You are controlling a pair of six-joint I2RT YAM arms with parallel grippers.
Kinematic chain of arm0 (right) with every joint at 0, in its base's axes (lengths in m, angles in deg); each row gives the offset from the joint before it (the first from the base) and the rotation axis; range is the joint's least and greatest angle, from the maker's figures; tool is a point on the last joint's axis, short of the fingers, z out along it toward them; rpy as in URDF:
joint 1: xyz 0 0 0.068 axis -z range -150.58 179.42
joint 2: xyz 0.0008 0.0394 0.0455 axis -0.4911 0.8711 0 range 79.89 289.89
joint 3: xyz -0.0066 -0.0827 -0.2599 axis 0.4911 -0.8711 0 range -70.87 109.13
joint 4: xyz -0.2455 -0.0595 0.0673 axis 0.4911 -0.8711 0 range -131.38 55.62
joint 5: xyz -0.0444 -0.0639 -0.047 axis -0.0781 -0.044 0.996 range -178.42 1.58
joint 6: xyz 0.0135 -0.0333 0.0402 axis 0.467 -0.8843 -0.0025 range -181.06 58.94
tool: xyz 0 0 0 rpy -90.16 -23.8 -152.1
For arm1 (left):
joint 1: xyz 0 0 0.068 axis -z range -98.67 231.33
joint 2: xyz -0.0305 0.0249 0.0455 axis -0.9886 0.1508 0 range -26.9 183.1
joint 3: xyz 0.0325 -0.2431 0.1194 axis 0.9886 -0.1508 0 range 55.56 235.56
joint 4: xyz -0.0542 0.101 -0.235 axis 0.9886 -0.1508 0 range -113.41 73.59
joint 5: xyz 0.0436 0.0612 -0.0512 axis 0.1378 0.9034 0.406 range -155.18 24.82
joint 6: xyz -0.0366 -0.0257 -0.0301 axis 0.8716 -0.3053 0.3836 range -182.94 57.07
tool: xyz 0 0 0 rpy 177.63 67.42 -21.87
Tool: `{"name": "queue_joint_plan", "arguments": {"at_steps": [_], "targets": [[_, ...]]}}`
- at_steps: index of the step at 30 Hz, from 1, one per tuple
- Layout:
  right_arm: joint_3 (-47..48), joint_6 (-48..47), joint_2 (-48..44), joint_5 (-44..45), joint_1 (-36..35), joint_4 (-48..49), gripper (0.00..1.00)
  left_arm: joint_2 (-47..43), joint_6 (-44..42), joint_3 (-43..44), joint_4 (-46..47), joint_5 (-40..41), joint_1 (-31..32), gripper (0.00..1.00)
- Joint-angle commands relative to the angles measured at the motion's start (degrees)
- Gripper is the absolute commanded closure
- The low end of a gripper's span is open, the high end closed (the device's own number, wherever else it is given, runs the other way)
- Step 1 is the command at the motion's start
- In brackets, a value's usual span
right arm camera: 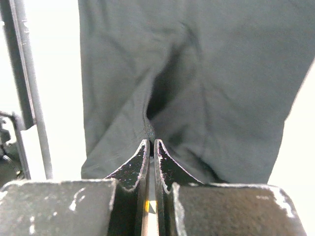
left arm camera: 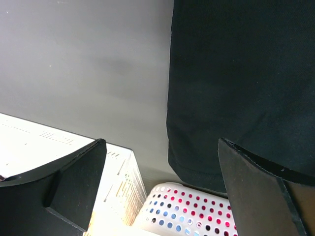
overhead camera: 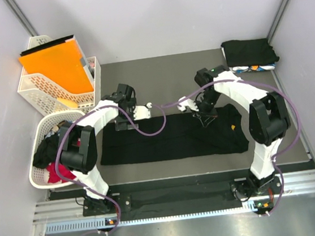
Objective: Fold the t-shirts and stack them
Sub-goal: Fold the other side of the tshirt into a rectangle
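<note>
A black t-shirt (overhead camera: 171,138) lies spread lengthwise across the middle of the table. My right gripper (overhead camera: 206,121) is shut on a pinch of its cloth near the right end; in the right wrist view the gripper (right arm camera: 151,143) has its jaws pressed together on a raised fold of the shirt (right arm camera: 211,73). My left gripper (overhead camera: 145,109) hovers open over the shirt's far left edge. In the left wrist view that gripper (left arm camera: 162,187) holds nothing, and the shirt's hem (left arm camera: 236,83) lies beyond it. A stack of folded t-shirts (overhead camera: 249,54) sits at the back right.
A round white basket (overhead camera: 40,176) with black and red clothes stands at the left, its perforated wall (left arm camera: 187,211) close under the left gripper. Behind it, white lattice baskets (overhead camera: 40,88) hold an orange folder (overhead camera: 57,64). Walls close in on both sides.
</note>
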Motion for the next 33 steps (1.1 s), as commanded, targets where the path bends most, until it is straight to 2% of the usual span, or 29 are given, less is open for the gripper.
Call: {"name": "queue_joint_plan", "arguments": {"at_steps": [1,10,19,22,26,29,33], "targets": [[-1.94,-1.58,-2.78,-0.53,-3.77,-7.42,1.00,0.48,-0.14,0.69,1.85,-0.33,0.53,0.01],[-5.72,3.60,-7.09,-1.67,-11.42,-3.03,1.00,0.39,-1.11,0.52,2.20,-0.24,0.53,0.01],[-6.69,5.62,-8.67,-0.44,-15.90,-3.29,1.00,0.57,-1.81,1.13,1.94,-0.86,0.53,0.01],[-7.13,6.33,-8.59,0.08,-17.14,-2.77,0.92,0.48,-1.90,1.13,1.94,-1.12,0.53,0.01],[-7.21,6.94,-8.15,0.00,-17.84,-2.50,0.73,0.30,-2.17,0.87,1.85,-1.38,0.53,0.01],[-7.39,7.47,-8.58,0.26,-18.46,-1.97,0.64,0.22,-2.25,0.78,2.02,-1.38,0.53,0.01],[-7.83,8.87,-9.55,2.10,-18.37,0.91,0.62,0.22,-2.43,0.87,2.11,-1.38,0.53,0.01]]}}
